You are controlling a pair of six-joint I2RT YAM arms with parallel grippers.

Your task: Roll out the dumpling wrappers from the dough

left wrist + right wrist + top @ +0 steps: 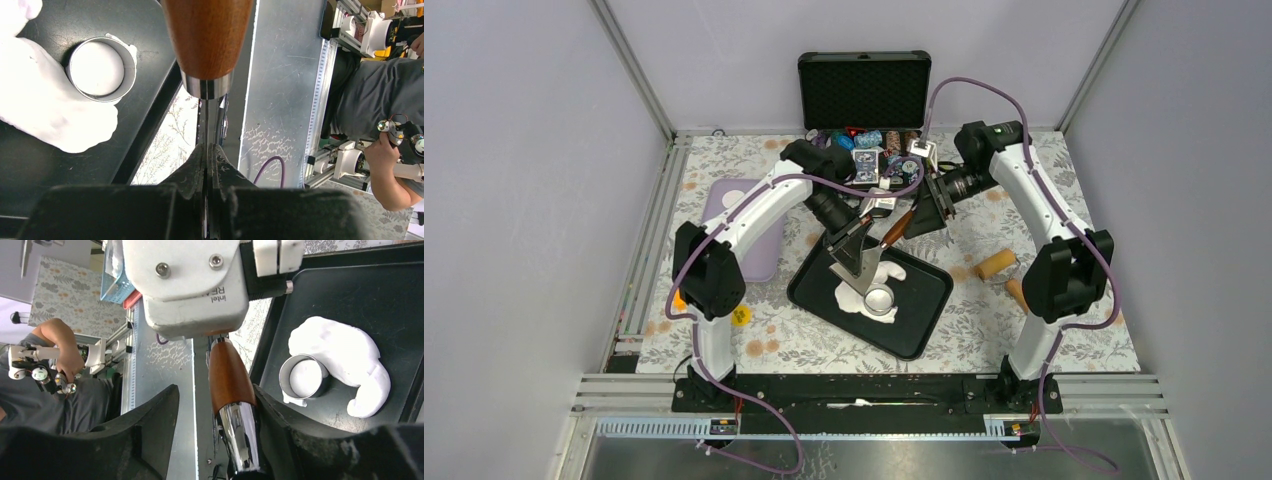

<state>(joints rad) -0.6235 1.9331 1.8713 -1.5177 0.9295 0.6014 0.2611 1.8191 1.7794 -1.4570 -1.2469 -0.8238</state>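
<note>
Clenches the scraper (207, 35) by its blade in the left claw (206, 150); straddles the wooden handle with the right claw (215, 390), jaws apart, not gripping; shows soft white dough (345, 355) on the black tray (400, 280), steel ring (285, 371) pressed into it around one round wrapper (95, 67); probably tears or stretches if pinched; calls for lifting from underneath, at the edge.

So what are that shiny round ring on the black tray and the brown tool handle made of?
The shiny round ring looks like polished steel, bright and reflective. The brown tool handle seems varnished wood, glossy reddish-brown, though plastic is possible.
</note>
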